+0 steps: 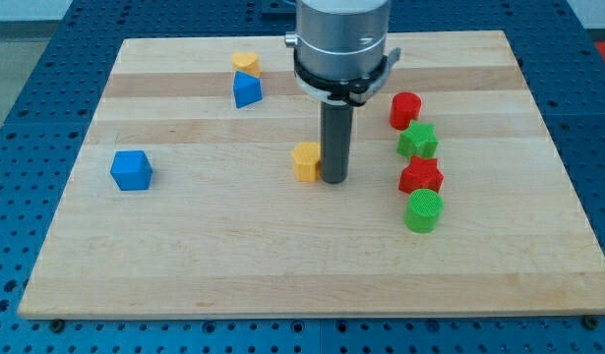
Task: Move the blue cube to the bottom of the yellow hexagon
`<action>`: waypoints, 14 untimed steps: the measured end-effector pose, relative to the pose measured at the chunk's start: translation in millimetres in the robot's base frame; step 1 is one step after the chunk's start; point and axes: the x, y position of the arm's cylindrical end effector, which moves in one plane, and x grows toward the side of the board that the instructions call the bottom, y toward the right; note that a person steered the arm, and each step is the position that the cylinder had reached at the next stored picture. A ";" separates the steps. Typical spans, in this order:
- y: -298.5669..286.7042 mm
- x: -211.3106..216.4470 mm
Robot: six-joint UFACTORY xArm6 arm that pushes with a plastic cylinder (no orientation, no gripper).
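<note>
While the straight dark rod stands on the pale wooden board (pixel 282 256), note that your tip (pixel 332 180) rests just to the view's right of the small yellow plastic hexagon block (pixel 306 160), touching or nearly so; contact cannot be settled from this view. The end effector has no jaws, so nothing is spread or pinched: it is a bare rod carrying nothing. The blue plastic cube (pixel 132 170) lies well apart from the tip toward the view's left, at about the same height on the board. Risk, as judged: any leftward travel from here would shove the yellow hexagon off its spot and shift the goal itself. You would want to back away and circle round before approaching the cube from its far left side. Up and left of the tip sit a blue wedge-like block (pixel 247 90) and a second yellow block (pixel 245 63); a wide detour upward could clip them.
</note>
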 end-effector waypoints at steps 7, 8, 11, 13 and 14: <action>-72.8 10.5; -86.1 19.1; -91.3 -39.4; -92.8 -50.4; -92.8 -50.4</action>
